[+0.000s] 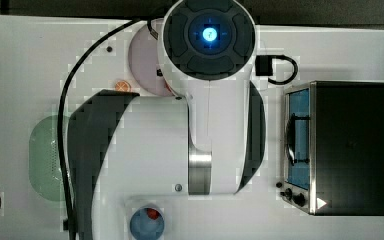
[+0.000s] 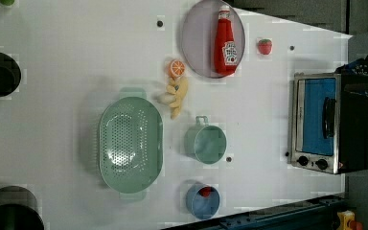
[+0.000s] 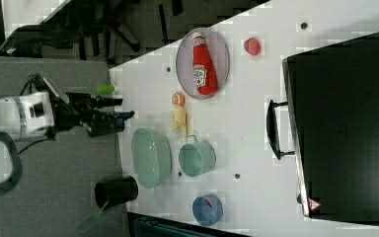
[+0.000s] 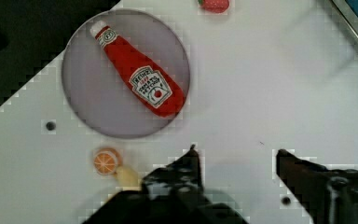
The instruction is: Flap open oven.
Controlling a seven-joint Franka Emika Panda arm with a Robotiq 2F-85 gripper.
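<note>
Standing shut at the left view's right on the white tabletop [image 2: 76, 72], the oven [image 2: 326, 124]; gripper [image 4: 235, 158] hangs well apart from it, jaws spread, holding nothing.

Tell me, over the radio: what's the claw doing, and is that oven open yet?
Gripper open, empty, above the table. Oven door shut, handle untouched. Nothing in front of the door.

ketchup bottle [image 4: 140, 77] | label: heinz tomato ketchup || oven [image 3: 345, 123] | red warning triangle
</note>
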